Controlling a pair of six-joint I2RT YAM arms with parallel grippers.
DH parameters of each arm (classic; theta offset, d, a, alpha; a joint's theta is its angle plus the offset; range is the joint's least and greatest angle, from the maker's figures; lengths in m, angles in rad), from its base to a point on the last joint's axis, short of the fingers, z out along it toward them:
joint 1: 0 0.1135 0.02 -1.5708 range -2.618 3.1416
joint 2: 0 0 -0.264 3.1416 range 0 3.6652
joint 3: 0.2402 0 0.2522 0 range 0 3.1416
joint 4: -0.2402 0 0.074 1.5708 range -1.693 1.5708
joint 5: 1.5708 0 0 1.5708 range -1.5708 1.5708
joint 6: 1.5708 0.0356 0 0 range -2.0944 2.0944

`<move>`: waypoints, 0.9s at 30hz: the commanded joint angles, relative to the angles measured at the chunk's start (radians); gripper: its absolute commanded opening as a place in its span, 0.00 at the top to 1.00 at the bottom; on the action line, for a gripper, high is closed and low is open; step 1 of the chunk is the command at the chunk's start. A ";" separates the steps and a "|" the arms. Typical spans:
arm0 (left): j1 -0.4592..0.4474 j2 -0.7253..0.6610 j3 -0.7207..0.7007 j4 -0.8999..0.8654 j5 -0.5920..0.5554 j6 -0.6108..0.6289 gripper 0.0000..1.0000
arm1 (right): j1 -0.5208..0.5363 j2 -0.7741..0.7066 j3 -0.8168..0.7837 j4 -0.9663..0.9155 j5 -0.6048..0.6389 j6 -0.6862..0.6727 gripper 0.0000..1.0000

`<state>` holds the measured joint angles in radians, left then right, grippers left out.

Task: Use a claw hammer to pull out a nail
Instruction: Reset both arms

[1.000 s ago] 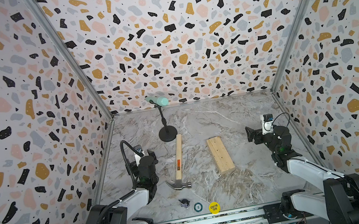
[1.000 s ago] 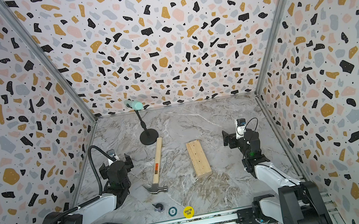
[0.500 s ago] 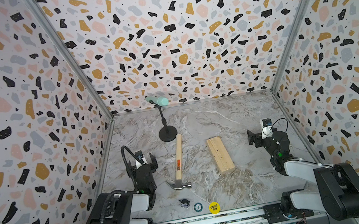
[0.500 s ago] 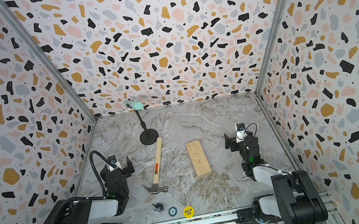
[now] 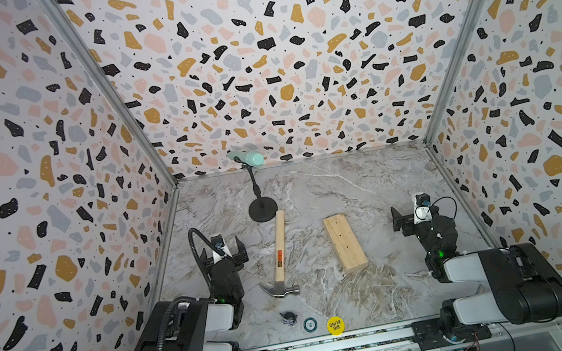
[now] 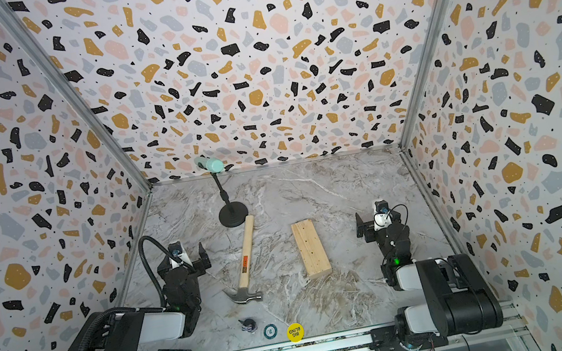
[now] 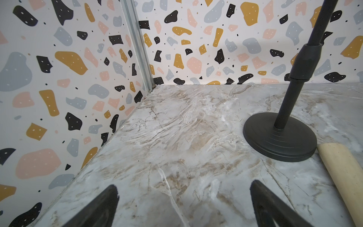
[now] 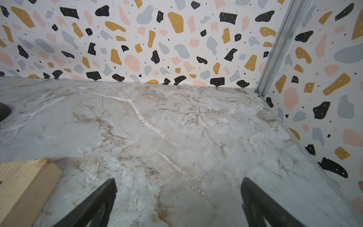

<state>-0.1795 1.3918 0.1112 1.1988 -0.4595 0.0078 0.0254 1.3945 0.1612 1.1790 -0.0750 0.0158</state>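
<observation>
Arms [image 5: 189, 327] folded back, left fingers [image 7: 104, 206] and right fingers [image 8: 98, 206] spread, claw hammer [image 5: 280, 240] lengthwise, handle pointing rearward

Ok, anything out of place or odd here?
Nothing spilled or damaged. A yellow BIG BLIND chip and a teal chip by the front edge look unrelated; no nail shows in the wood block.

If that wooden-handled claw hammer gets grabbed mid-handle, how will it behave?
The claw hammer with the pale wooden handle looks rigid, so no flex. Its silver steel head sits at one end, so a mid-handle grip would probably tip head-down. The smooth rounded handle may slip or twist if held loosely; pushed, the head likely stops it rolling.
</observation>
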 commanded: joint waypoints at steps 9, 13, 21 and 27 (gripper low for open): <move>0.008 -0.001 0.019 0.058 0.008 0.008 0.01 | 0.024 0.090 0.052 0.044 -0.066 -0.066 0.01; 0.008 -0.002 0.019 0.057 0.008 0.006 0.01 | 0.023 0.089 0.054 0.039 -0.047 -0.061 0.01; 0.008 -0.004 0.018 0.059 0.007 0.007 0.00 | 0.023 0.091 0.062 0.026 -0.024 -0.049 0.01; 0.008 -0.004 0.018 0.059 0.006 0.007 0.00 | 0.022 0.091 0.063 0.025 -0.025 -0.049 0.01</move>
<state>-0.1783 1.3918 0.1112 1.1988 -0.4530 0.0078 0.0444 1.4914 0.1993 1.2037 -0.1074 -0.0330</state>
